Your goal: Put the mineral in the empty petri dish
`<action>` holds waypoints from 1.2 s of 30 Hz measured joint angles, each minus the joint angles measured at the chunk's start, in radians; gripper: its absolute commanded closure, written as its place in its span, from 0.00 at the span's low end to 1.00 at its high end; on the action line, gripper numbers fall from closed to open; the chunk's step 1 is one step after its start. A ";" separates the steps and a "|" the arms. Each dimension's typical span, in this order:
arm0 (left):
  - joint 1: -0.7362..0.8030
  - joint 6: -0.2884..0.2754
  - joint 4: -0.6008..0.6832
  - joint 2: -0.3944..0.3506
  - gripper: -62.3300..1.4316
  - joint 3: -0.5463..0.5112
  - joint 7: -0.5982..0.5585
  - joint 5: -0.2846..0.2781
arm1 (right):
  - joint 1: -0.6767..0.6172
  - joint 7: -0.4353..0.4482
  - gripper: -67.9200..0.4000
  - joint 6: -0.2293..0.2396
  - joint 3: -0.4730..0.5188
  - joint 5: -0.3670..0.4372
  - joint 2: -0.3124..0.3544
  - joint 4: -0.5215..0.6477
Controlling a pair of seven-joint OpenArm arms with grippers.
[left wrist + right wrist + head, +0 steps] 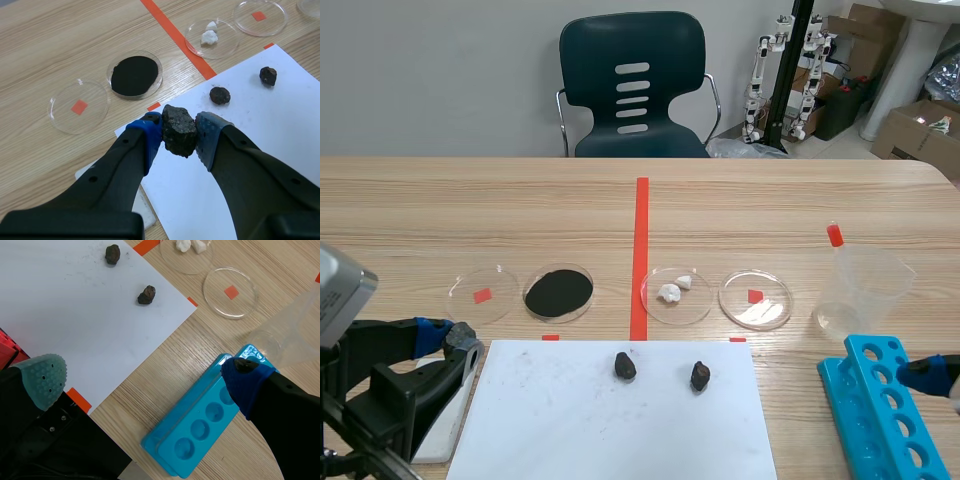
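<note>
The left claw (178, 140) clamps a dark mineral (177, 129) above the white paper (260, 130), an empty petri dish (79, 106) ahead on the tabletop (50, 50).

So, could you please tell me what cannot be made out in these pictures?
Scene view: the mineral is hidden among the left gripper's fingers; the right gripper and the rack are cut off by the edge.
Right wrist view: the beaker is cut off by the edge.

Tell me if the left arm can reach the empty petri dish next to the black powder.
Likely yes: the left end effector, shut on the mineral, is close to that empty petri dish, and nothing stands between them.
</note>
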 measured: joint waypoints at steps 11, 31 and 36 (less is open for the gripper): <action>0.000 0.000 0.000 0.000 0.80 0.000 0.000 0.000 | 0.000 0.000 0.03 0.000 0.000 0.000 0.000 0.000; -0.028 0.020 0.000 0.000 0.80 0.074 0.047 -0.010 | 0.000 0.000 0.03 0.000 0.000 0.000 0.000 0.000; -0.083 0.141 -0.002 -0.001 0.80 0.123 0.161 -0.072 | 0.000 0.000 0.03 0.000 0.000 0.000 0.000 0.000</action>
